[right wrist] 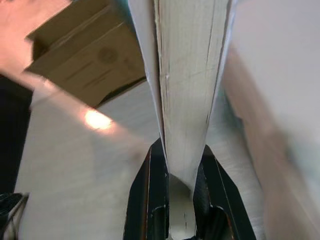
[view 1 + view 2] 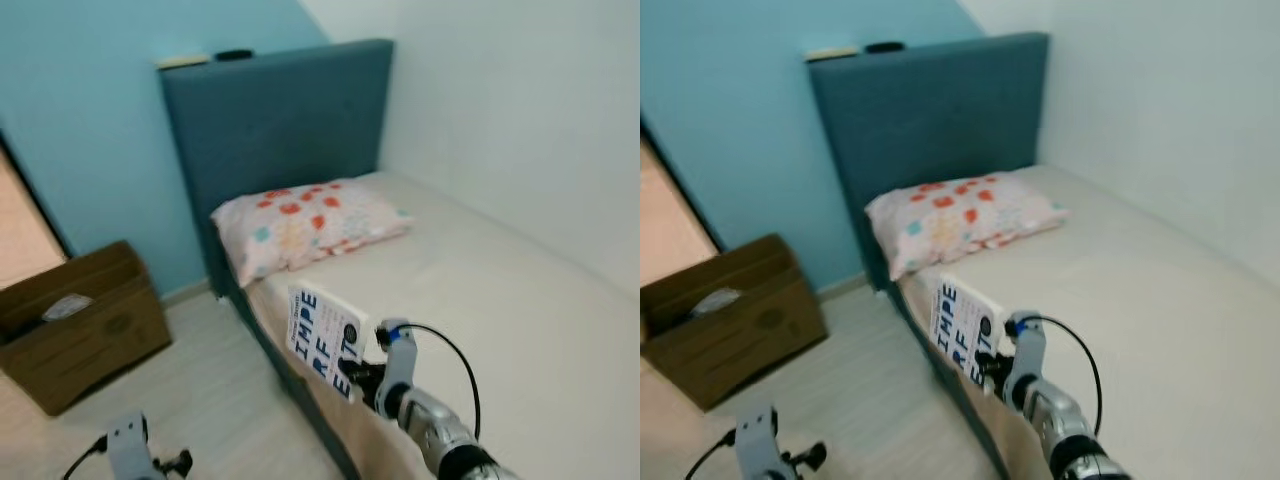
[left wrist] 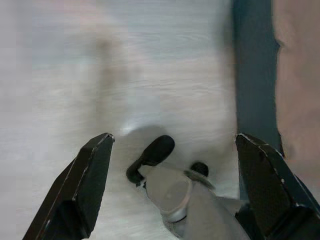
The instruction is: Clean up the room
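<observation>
Right hand (image 2: 362, 372) clamps book (image 2: 324, 339) | wrist: page edges, cardboard box (image 1: 85, 52)

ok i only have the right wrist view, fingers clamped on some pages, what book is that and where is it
Observer: The right gripper holds a white book with big blue letters upright over the bed's near edge.
Operator: and that brown box i see past it
Observer: A cardboard box on the floor by the blue wall, open, something pale inside.
Operator: left arm doing anything
Observer: The left gripper hangs open over the floor, holding nothing.
</observation>
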`<state>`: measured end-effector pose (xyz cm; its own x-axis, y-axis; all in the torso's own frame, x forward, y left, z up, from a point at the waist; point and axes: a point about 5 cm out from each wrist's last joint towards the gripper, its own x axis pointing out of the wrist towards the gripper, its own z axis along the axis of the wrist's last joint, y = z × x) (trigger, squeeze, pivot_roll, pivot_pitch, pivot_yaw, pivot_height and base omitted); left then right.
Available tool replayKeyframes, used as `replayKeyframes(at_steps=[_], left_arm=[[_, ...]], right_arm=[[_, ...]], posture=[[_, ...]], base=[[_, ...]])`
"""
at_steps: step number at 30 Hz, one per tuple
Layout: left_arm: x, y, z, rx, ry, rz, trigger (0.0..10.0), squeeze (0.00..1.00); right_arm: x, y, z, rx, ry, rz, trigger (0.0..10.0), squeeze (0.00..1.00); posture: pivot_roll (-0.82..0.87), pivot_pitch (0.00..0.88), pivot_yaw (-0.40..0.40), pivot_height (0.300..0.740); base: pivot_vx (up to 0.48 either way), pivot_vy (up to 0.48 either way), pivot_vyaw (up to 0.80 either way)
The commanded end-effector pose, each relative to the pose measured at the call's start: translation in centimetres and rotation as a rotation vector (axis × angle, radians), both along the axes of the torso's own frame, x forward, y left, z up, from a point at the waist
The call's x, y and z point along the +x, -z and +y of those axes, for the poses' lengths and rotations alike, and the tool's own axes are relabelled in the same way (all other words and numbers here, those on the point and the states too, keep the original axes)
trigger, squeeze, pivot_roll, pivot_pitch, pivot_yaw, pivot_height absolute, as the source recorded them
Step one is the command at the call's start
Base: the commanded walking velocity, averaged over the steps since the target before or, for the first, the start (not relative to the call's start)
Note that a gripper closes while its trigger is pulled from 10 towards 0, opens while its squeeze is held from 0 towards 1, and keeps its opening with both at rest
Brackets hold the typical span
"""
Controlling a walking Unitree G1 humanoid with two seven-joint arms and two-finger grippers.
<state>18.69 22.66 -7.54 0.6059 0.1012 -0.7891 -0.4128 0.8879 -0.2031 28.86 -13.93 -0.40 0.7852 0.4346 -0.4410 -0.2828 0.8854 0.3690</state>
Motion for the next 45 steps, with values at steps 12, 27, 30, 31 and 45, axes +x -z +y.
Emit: replayKeyframes(at_steps=[12, 27, 30, 31, 45], left_arm=[[-0.4, 0.3, -0.4, -0.02, -0.017, 0.027, 10.0, 0.0], [0.0, 0.2, -0.7, -0.028, -0.008, 0.005, 10.0, 0.0], [0.0, 0.2, -0.7, -0.031, -0.007, 0.005, 10.0, 0.0], [-0.1, 0.2, -0.8, -0.031, -0.006, 0.007, 10.0, 0.0], [-0.2, 0.3, -0.8, -0.033, 0.006, 0.008, 10.0, 0.0]], right_arm=[[0.7, -0.3, -1.2, -0.082, 0.102, -0.001, 10.0, 0.0], [0.8, -0.6, -1.1, -0.074, 0.054, -0.044, 10.0, 0.0], [0.8, -0.7, -1.1, -0.054, 0.061, -0.055, 10.0, 0.0], [0.8, -0.7, -1.2, -0.059, 0.063, -0.053, 10.0, 0.0], [0.9, -0.8, -1.2, -0.055, 0.092, -0.054, 10.0, 0.0]], posture=[[0.04, 0.0, -0.05, 0.74], [0.04, 0.0, -0.055, 0.74], [0.04, 0.0, -0.055, 0.74], [0.04, 0.0, -0.056, 0.74], [0.04, 0.0, -0.051, 0.74]], base=[[0.0, 0.0, 0.07], [0.145, 0.0, 0.11], [0.311, 0.0, 0.65], [0.322, 0.0, 0.51], [0.339, 0.0, 0.04]])
